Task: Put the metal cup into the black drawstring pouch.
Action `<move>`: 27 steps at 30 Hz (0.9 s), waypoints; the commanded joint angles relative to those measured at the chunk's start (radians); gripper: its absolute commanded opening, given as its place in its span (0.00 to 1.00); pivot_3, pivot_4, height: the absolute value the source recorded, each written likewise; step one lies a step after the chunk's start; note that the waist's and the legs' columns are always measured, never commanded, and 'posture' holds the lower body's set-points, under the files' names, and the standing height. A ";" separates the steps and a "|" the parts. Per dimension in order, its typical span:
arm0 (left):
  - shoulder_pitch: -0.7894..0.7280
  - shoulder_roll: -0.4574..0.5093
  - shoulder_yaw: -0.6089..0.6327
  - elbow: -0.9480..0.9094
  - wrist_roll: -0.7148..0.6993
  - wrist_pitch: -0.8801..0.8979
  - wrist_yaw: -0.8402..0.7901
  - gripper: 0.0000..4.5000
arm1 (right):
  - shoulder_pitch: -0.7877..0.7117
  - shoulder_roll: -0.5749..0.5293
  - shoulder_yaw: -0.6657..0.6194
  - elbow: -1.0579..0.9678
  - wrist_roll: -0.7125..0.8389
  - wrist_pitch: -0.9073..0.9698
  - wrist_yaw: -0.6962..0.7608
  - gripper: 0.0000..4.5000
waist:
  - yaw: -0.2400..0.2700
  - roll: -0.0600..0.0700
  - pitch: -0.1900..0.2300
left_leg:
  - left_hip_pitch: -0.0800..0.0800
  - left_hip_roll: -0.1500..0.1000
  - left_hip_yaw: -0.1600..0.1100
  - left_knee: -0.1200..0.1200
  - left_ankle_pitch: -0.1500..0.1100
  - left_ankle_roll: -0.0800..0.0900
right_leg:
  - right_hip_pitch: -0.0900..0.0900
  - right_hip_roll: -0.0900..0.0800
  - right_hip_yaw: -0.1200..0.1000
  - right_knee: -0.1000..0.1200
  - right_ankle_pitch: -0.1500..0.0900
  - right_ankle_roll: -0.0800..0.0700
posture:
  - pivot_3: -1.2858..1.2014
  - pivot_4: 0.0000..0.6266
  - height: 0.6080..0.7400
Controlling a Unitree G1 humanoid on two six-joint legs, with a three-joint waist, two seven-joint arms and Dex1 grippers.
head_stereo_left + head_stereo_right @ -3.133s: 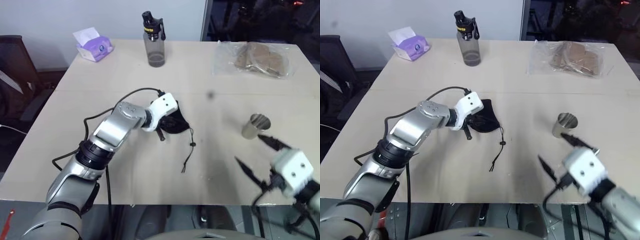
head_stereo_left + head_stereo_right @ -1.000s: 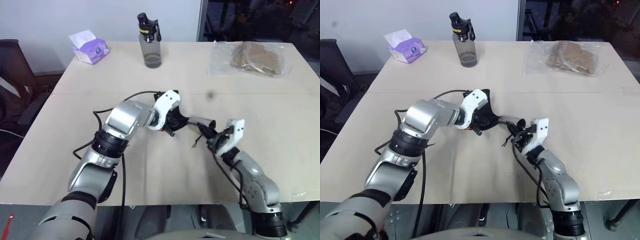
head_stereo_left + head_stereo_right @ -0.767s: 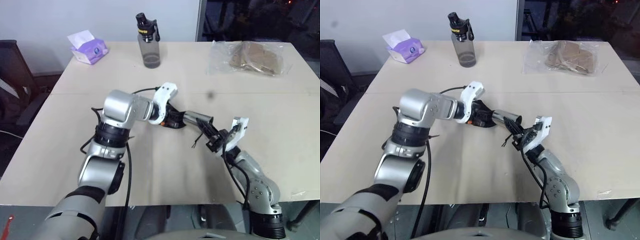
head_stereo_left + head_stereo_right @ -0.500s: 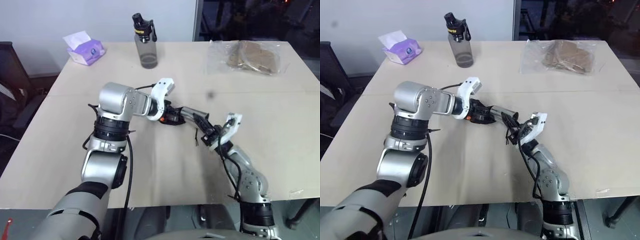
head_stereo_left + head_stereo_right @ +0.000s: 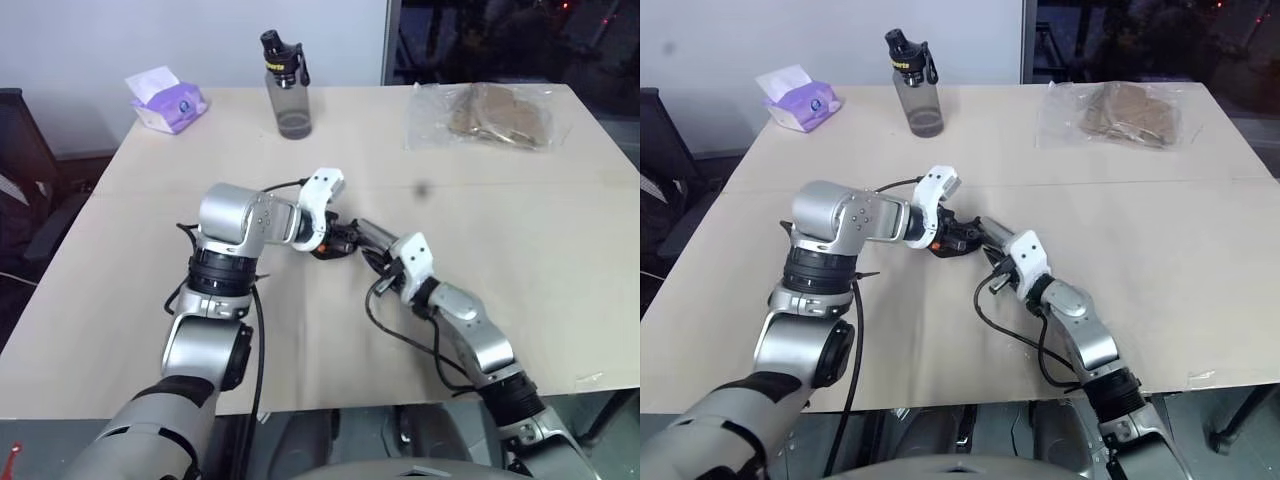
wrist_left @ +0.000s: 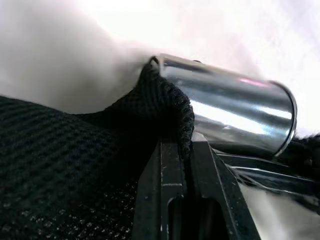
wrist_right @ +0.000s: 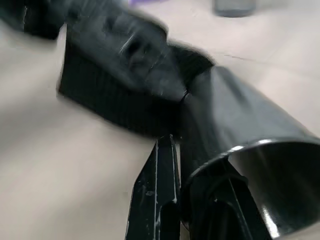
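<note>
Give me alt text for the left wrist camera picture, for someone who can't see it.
A shiny metal cup lies on its side with its closed end pushed into the mouth of a black mesh pouch. The left hand is shut, pinching the pouch's edge right under the cup.

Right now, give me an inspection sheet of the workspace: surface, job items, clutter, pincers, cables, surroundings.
Surface: beige table, a seam running across it.
Job items: metal cup lying sideways, base end at the mouth of the black pouch, not fully inside.
Clutter: water bottle, tissue pack, clear bag of brown contents, all along the far edge.
Pincers: left pincer shut on the pouch fabric; right pincer shut on the cup's rim.
Cables: black cables looping off both forearms.
Surroundings: white wall, dark window, chair at left.
</note>
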 commanded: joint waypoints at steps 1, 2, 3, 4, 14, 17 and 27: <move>0.008 0.032 -0.065 -0.023 0.034 -0.126 -0.005 0.00 | 0.017 -0.012 0.037 0.010 -0.008 -0.008 0.068 0.04 | 0.001 0.000 0.000 | 0.000 0.000 0.000 0.000 0.000 0.000 | 0.000 0.000 0.000 0.000 0.000 0.000 | 0.52 0.24 1.00; 0.014 0.042 -0.081 -0.019 0.047 -0.151 -0.003 0.00 | 0.023 -0.021 0.033 -0.003 0.007 -0.008 0.091 0.04 | 0.001 0.000 0.000 | 0.000 0.000 0.000 0.000 0.000 0.000 | 0.000 0.000 0.000 0.000 0.000 0.000 | 0.52 0.24 1.00; 0.016 0.045 -0.085 -0.015 0.053 -0.167 0.000 0.00 | 0.028 -0.027 0.029 -0.017 0.023 -0.003 0.112 0.04 | 0.002 0.000 0.000 | 0.000 0.000 0.000 0.000 0.000 0.000 | 0.000 0.000 0.001 0.000 0.000 0.000 | 0.52 0.24 1.00; 0.016 0.044 -0.084 -0.010 0.056 -0.178 0.003 0.00 | 0.031 -0.035 0.030 -0.031 0.038 0.001 0.139 0.04 | 0.002 0.000 0.000 | 0.000 0.000 0.000 0.000 0.000 0.000 | 0.000 -0.001 0.001 0.000 0.000 0.000 | 0.52 0.24 1.00; 0.030 0.056 -0.075 -0.021 0.048 -0.198 -0.007 0.00 | 0.001 0.005 -0.025 -0.011 0.080 -0.006 0.178 0.04 | -0.002 0.000 0.000 | -0.002 0.001 -0.001 -0.001 0.000 0.000 | -0.001 0.001 0.000 -0.001 0.000 0.000 | 0.52 0.24 1.00; 0.036 0.058 -0.065 -0.039 0.038 -0.192 -0.014 0.00 | -0.001 0.036 -0.059 -0.019 0.135 0.010 0.188 0.04 | -0.001 0.000 0.000 | -0.002 0.001 0.000 -0.001 0.000 0.000 | -0.001 0.001 0.000 -0.001 0.000 0.000 | 0.52 0.24 1.00; 0.040 0.066 0.067 -0.002 -0.035 -0.183 -0.053 0.00 | 0.036 0.130 -0.249 -0.178 0.544 0.224 0.244 0.04 | 0.002 0.000 0.001 | -0.003 0.002 -0.001 -0.001 0.000 0.000 | -0.002 0.000 -0.001 -0.002 0.000 0.000 | 0.52 0.24 1.00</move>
